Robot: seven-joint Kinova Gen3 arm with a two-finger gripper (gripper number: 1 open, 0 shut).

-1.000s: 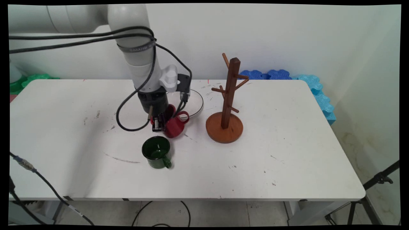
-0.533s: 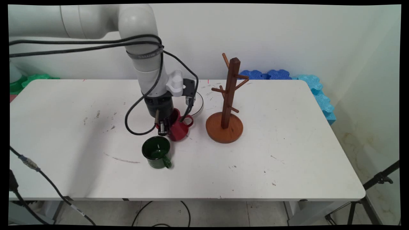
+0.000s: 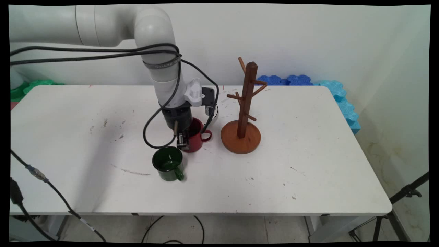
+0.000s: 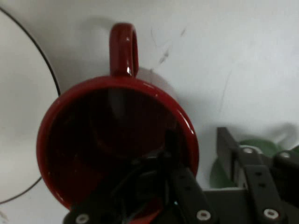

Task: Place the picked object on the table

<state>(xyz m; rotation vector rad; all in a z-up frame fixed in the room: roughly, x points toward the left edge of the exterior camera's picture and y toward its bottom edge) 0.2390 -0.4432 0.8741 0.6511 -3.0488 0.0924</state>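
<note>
White table: the right half and the near strip are bare apart from scuffs; the far left quarter is likewise open. Everything stands grouped around the middle. Gripper points down at the red mug, which stands upright on the table with its handle to the right. Hand view: one finger is inside the mug's mouth, the other finger outside the wall, so the fingers straddle the rim, drawn in narrowly about the mug's wall; actual contact on both sides cannot be told. Inside of the red mug is dark, contents cannot be told. Green mug stands upright just near and left of the red mug, a small gap between them, handle toward the near right; its inside is dark green with a glint at the bottom, whether liquid or bare enamel I cannot tell. A white plate with a dark rim lies just beyond the red mug, mostly hidden by the wrist; in the hand view its edge passes close to the mug. Wooden mug tree stands to the right of the mugs, apart from them, pegs bare. Black cable loops down left of the gripper.
</note>
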